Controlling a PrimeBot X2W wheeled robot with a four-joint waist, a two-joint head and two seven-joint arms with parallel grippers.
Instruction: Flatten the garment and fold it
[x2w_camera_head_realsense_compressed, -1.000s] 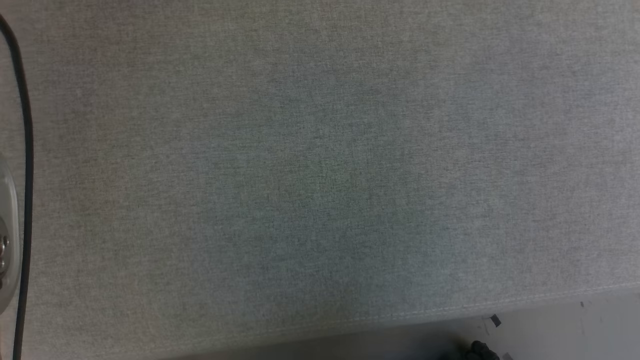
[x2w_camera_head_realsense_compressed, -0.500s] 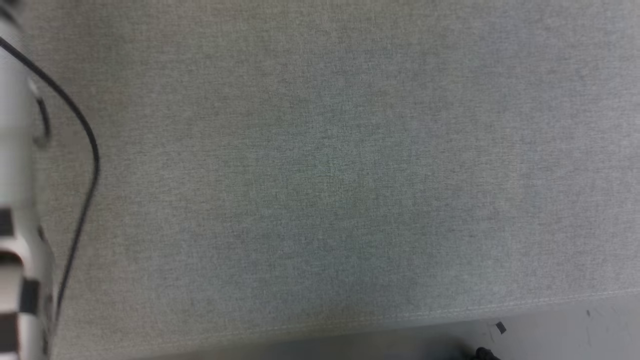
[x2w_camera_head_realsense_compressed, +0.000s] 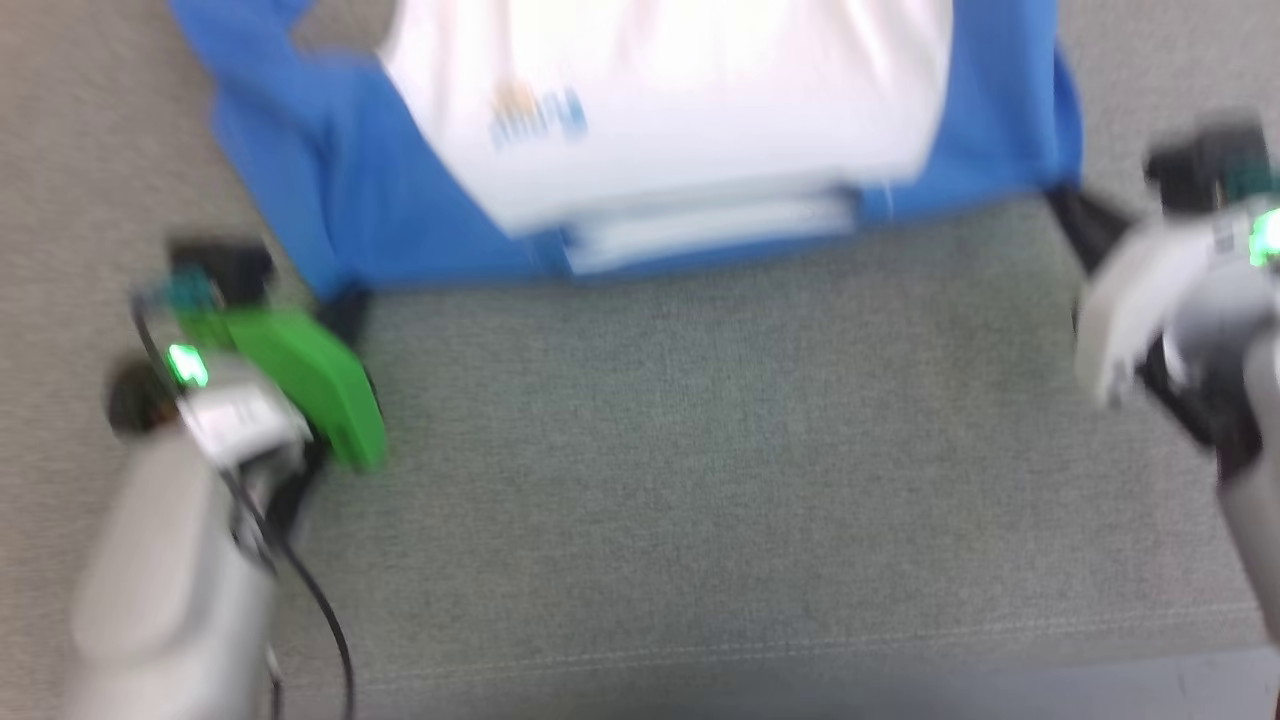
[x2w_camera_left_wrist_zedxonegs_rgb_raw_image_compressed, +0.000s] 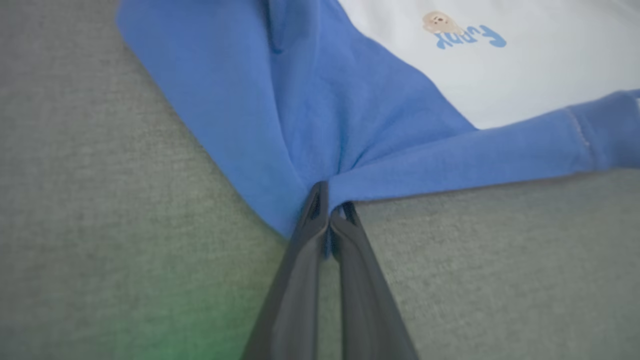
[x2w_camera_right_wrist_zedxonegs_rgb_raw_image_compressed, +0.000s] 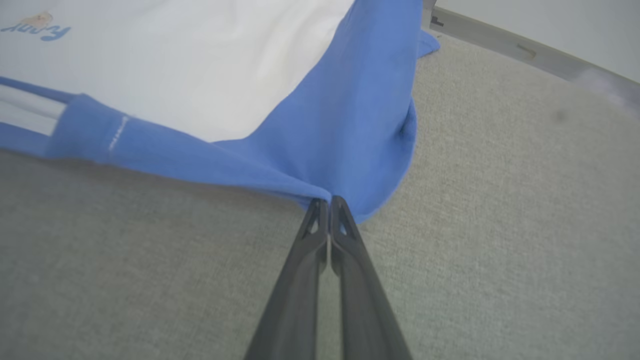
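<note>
The head view is smeared by motion: the garment (x2w_camera_head_realsense_compressed: 660, 130) is cut off by the edge at 12 o'clock, its small lettering (x2w_camera_head_realsense_compressed: 535, 120) toward 11 o'clock cannot be read, and the tips of the left gripper (x2w_camera_head_realsense_compressed: 345, 300) at 9 o'clock and the right gripper (x2w_camera_head_realsense_compressed: 1065, 205) at 2 o'clock are only dark smudges at the blue corners. The right forearm (x2w_camera_head_realsense_compressed: 1255, 520) is cut by the edge at 3 o'clock. In the right wrist view the lettering is cut at the 10 o'clock corner, and in both wrist views the pinched cloth is hidden between the pressed-together fingers (x2w_camera_left_wrist_zedxonegs_rgb_raw_image_compressed: 300, 280).
</note>
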